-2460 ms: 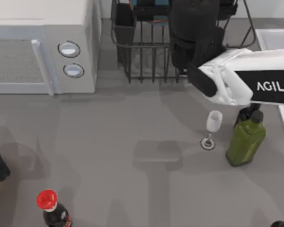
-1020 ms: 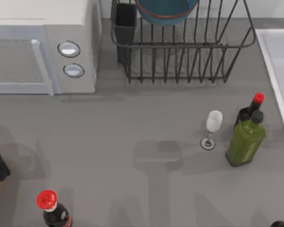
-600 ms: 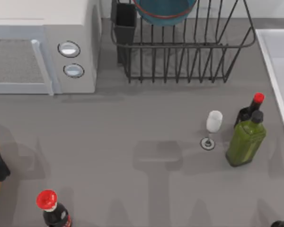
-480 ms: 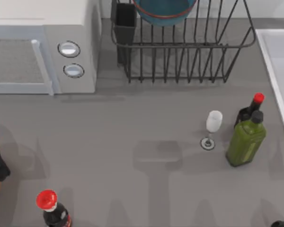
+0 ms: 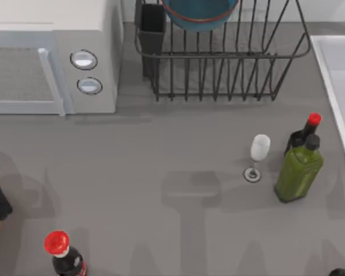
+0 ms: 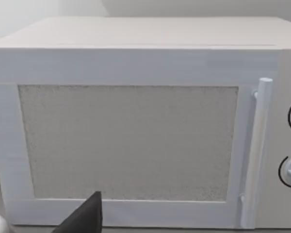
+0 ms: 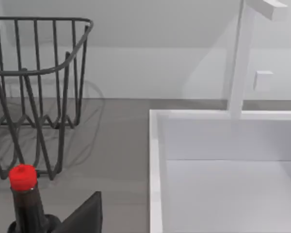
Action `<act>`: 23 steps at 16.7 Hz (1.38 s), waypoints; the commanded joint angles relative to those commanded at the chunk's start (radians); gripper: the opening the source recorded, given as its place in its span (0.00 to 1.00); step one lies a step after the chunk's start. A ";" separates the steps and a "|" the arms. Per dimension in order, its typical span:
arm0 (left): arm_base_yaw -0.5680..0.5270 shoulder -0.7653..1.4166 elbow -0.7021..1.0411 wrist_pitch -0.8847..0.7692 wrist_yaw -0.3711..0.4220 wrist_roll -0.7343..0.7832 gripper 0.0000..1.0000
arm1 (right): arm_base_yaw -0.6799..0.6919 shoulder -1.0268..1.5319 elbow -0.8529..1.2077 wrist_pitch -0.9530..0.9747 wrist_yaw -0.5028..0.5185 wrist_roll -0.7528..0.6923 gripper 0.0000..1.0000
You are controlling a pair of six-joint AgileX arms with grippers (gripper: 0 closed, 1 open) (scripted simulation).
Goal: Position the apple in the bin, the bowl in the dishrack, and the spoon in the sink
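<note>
The teal-blue bowl [image 5: 200,12] with its reddish-brown rim lies in the black wire dishrack [image 5: 224,54] at the back middle, cut off by the picture's top edge. The pale sink [image 5: 340,75] runs along the right side; its basin [image 7: 223,184] sits beside the dishrack [image 7: 34,97]. The apple, the spoon and the bin are out of view. A dark tip of my left gripper [image 6: 85,218] faces the microwave door. A dark tip of my right gripper [image 7: 85,216] points toward the sink's rim, close to a red-capped bottle. Neither holds anything that I can see.
A white microwave [image 5: 52,57] fills the back left. A wine glass [image 5: 257,155], a green bottle [image 5: 299,169] and a dark red-capped bottle [image 5: 311,123] stand together near the sink. Another red-capped bottle [image 5: 62,250] stands front left. A faucet [image 7: 242,58] rises behind the sink.
The right arm, which reached over the dishrack 2.5 s ago, has drawn back off the front right. The bowl now shows resting in the rack. Nothing else has moved.
</note>
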 joint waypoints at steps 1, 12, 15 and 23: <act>0.000 0.000 0.000 0.000 0.000 0.000 1.00 | -0.003 0.040 0.025 -0.035 0.000 -0.006 1.00; 0.000 0.000 0.000 0.000 0.000 0.000 1.00 | -0.057 0.740 0.462 -0.644 -0.004 -0.102 1.00; 0.000 0.000 0.000 0.000 0.000 0.000 1.00 | -0.072 0.921 0.575 -0.801 -0.006 -0.127 1.00; 0.000 0.000 0.000 0.000 0.000 0.000 1.00 | -0.091 1.166 0.729 -1.015 -0.007 -0.161 1.00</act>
